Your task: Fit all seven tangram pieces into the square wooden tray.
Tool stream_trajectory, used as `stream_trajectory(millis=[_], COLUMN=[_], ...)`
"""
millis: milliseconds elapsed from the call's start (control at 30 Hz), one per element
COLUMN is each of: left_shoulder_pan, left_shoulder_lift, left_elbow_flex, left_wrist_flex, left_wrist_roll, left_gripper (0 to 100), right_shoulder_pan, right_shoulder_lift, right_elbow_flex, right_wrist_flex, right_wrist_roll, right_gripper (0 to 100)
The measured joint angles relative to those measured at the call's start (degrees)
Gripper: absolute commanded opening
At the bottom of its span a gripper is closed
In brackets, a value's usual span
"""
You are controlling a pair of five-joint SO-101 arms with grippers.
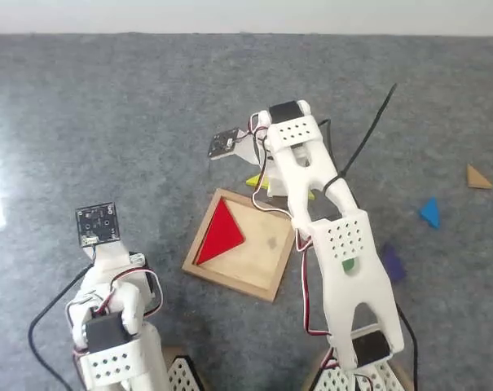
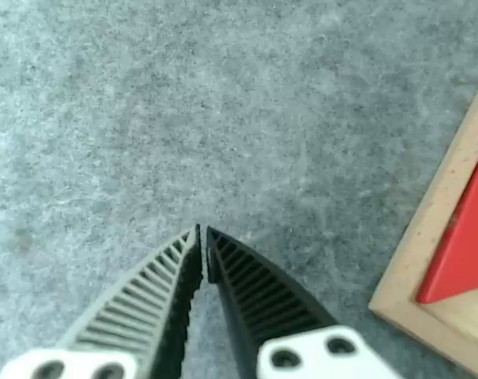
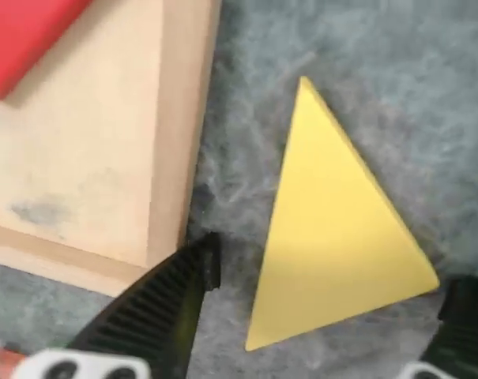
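Just outside the tray (image 1: 230, 283) lies the yellow triangle (image 3: 333, 213), right gripper (image 3: 333, 272) wide open astride it, gripping nothing; left gripper (image 2: 203, 237) closed, empty. A blue triangle (image 1: 429, 213) and tan triangle (image 1: 477, 177) sit near the table's (image 1: 107, 98) right edge.

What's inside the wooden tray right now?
One red triangle, along the tray's left edge in the high view; the remaining floor is bare wood. The right arm covers the right corner, unseen there.
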Motion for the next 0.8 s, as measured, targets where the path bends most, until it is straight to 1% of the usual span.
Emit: stream_trajectory(millis=[200,800], left_shoulder_pan=[0.0,0.0], left_shoulder_lift=[0.0,0.0], left_elbow_flex=[0.0,0.0], left_wrist_flex=[0.0,0.0], left_wrist_roll=[0.0,0.0], left_gripper=[1,1], right_shoulder_pan=[-0.2,1.1], right_shoulder_lift=[0.0,3.6], right_elbow_flex=[-4.5,-5.1], right_wrist_flex=[0.0,0.0], right_wrist_roll=[0.7,0.2], right_gripper=[41.3,41.3])
